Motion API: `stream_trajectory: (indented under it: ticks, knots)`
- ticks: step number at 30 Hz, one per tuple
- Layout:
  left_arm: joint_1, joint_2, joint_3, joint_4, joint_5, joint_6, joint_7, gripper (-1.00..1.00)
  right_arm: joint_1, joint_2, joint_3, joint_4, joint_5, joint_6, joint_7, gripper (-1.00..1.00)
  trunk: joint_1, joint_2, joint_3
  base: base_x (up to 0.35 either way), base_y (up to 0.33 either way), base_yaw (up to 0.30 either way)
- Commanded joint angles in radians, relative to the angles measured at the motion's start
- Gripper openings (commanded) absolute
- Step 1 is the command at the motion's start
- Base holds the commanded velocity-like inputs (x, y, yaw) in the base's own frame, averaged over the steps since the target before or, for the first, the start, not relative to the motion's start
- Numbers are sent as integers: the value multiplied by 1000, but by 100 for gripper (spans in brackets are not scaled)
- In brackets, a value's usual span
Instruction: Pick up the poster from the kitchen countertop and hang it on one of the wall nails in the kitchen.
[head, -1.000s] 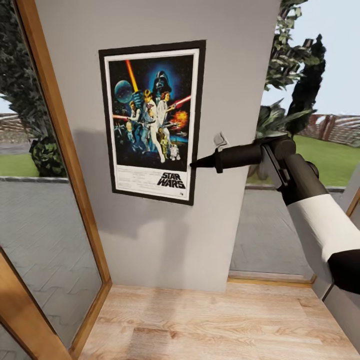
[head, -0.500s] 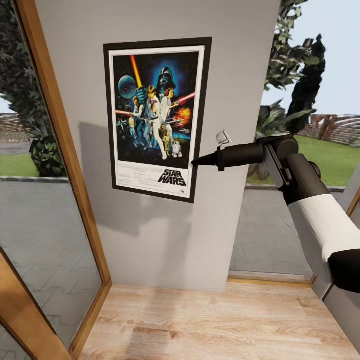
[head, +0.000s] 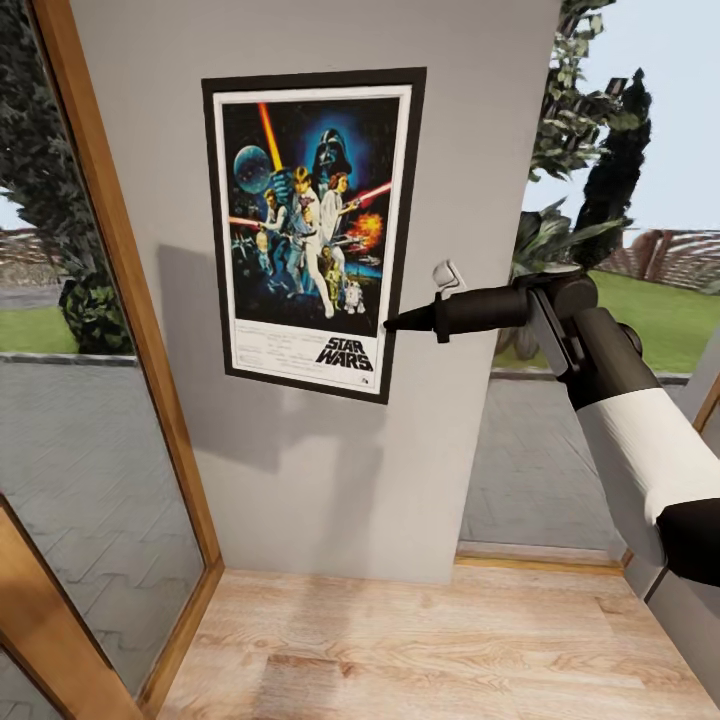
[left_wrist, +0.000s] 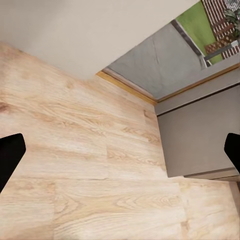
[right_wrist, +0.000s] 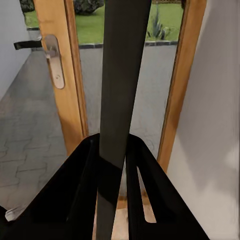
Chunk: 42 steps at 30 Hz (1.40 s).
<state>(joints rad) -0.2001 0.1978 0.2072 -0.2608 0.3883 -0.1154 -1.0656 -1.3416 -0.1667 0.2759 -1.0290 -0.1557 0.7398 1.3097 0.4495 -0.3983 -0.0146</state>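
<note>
The Star Wars poster (head: 312, 230) is held in front of the off-white wall (head: 470, 180), upright in its black frame. My right gripper (head: 392, 322) is shut on the poster's lower right edge, the arm reaching in from the right. In the right wrist view the poster (right_wrist: 122, 75) runs edge-on as a dark strip between the fingers of the right gripper (right_wrist: 112, 144). My left gripper (left_wrist: 120, 152) is open over the wooden floor, holding nothing. Any wall nail is hidden. The kitchen countertop is out of view.
A wooden-framed glass door (head: 120, 260) stands left of the wall panel, its handle (right_wrist: 52, 57) in the right wrist view. A window onto the garden (head: 600, 200) lies to the right. Light wood floor (head: 420, 650) runs below, with a grey cabinet (left_wrist: 200, 135) beside it.
The poster has risen along the wall and shifted slightly, carried by my right gripper, which moved up a little. The left arm has not visibly moved.
</note>
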Motion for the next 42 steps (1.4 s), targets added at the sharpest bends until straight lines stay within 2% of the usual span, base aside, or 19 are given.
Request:
stream_trajectory:
  ticks: [1, 42]
  knots:
    - [-1, 1, -3, 2, 4, -7, -2, 100, -1, -1, 3, 1, -9, 7, 2, -100, 1, -2, -2, 0, 0, 0]
    - [1, -3, -3, 2, 4, -9, -1, 100, -4, -1, 0, -1, -7, -12, -2, -100, 1, -2, -2, 42, 0, 0]
